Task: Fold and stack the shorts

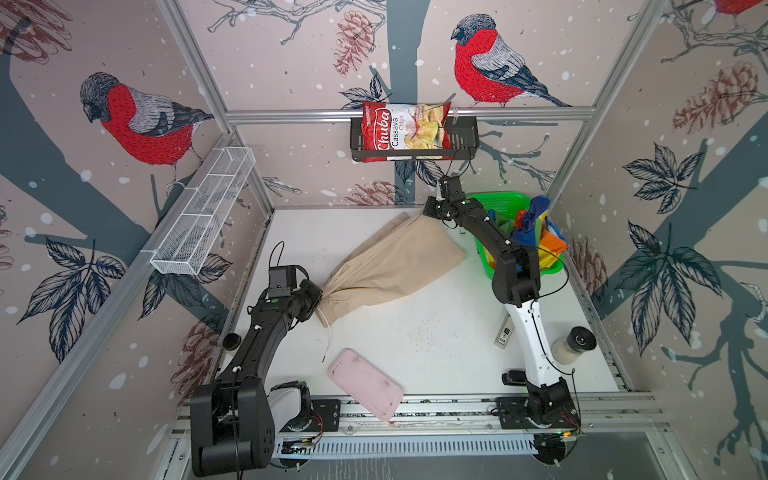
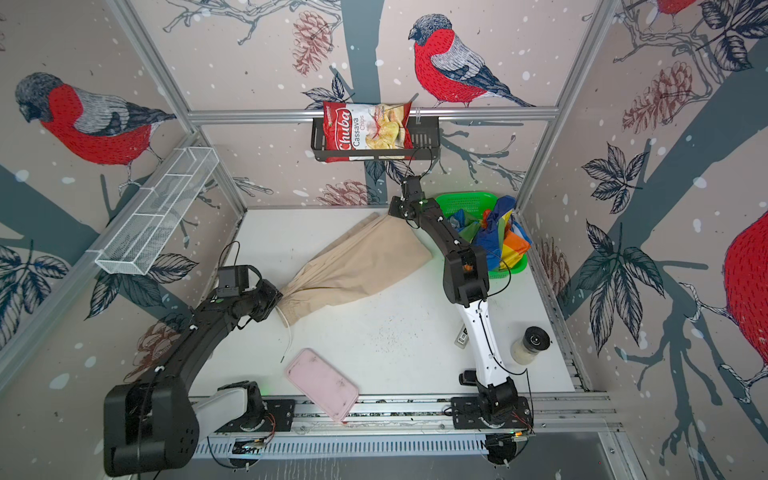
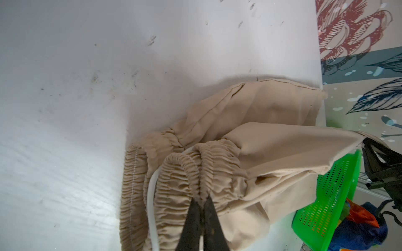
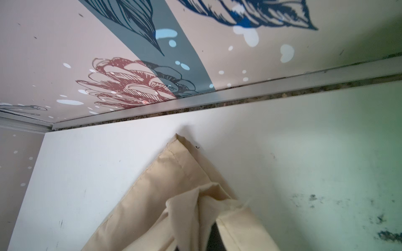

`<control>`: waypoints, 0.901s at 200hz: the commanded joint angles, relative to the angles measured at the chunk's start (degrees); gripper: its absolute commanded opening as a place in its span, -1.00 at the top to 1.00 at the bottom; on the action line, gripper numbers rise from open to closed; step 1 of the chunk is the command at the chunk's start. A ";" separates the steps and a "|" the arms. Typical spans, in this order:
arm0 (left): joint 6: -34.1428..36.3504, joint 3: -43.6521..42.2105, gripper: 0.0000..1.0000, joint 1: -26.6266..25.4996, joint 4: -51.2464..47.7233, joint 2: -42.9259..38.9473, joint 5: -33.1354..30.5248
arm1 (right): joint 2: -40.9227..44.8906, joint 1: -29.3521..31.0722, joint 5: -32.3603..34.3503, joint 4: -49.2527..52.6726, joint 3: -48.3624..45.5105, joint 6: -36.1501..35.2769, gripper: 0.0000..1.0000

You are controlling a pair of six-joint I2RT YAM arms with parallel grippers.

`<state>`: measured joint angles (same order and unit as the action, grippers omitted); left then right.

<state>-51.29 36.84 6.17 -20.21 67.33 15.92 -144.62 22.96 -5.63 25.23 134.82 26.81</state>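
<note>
Both arms grip one garment. The left gripper (image 3: pixel 203 198) is pinched tight on the gathered waistband of the beige shorts (image 1: pixel 390 262), and the right gripper (image 1: pixel 429 212) is clamped on a leg-hem corner at the opposite end. The cloth spans between them over the table (image 1: pixel 436 332), likely being pulled taut to flatten it before a fold. The drawstring (image 1: pixel 329 338) dangles just below the left gripper. The striped shorts (image 1: pixel 536 228) sit bunched in the green basket (image 1: pixel 498 201), close behind the right gripper, untouched. Nothing is folded or stacked yet.
</note>
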 commanded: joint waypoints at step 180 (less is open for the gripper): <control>7.73 -1.23 -0.38 1.12 -9.60 -0.26 0.77 | 27.30 5.75 16.01 -20.35 -54.93 0.42 -0.34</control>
<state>-44.56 39.62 7.27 -32.21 68.77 12.10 -117.34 27.44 8.01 7.97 81.43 25.78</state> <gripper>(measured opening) 0.687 0.664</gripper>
